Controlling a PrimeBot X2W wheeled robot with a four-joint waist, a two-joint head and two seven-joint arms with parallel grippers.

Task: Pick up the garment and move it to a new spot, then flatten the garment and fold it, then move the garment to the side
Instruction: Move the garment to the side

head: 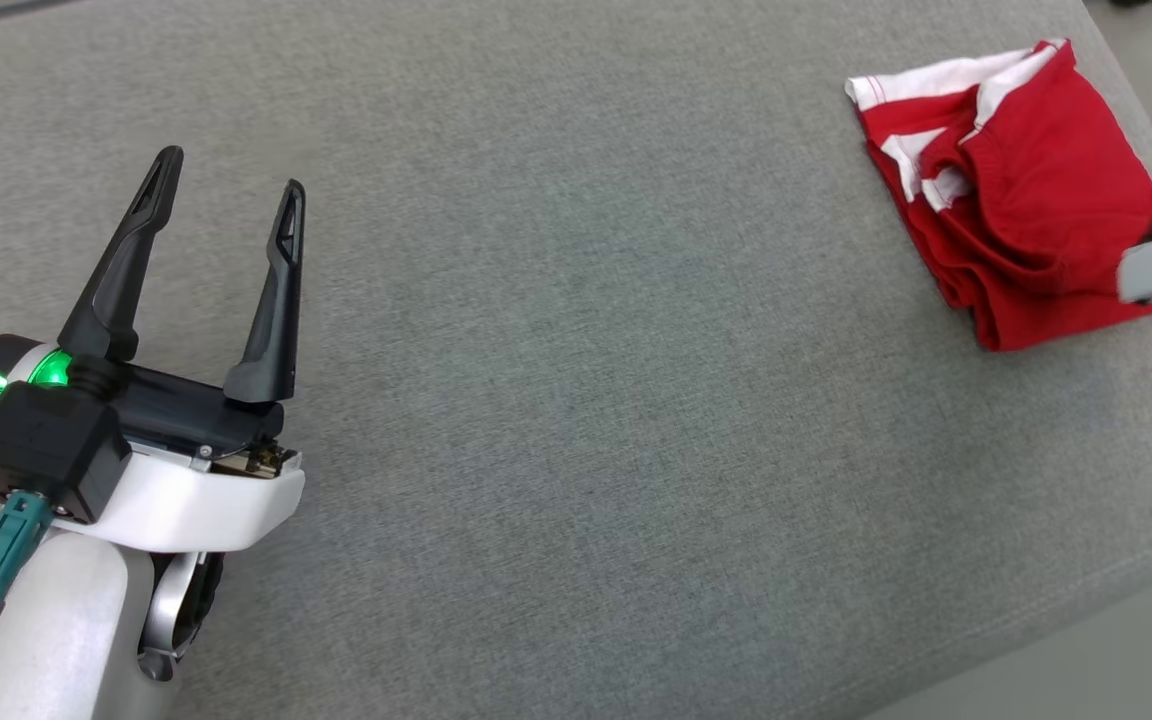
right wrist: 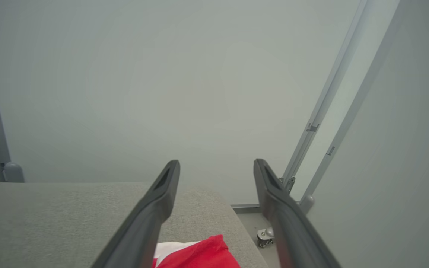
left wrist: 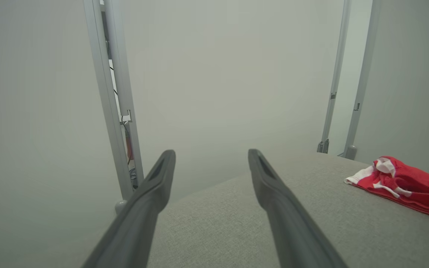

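While our grey fabric-covered table (head: pixel 576 420) stretches wide before us, the folded red garment (head: pixel 1026 200) with white trim lies near its far right corner, close to the edge. Our left gripper (head: pixel 231 175) hovers over the table's near left part, well apart from the garment, its fingers spread and holding nothing. Our right gripper (right wrist: pixel 216 167) hangs above the garment, its fingers likewise spread and gripping nothing.

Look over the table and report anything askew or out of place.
The red-and-white garment lies close to the right edge of the table. It is loosely folded, its layers bunched and uneven, with white trim poking out at the top. Nothing looks spilled or damaged.
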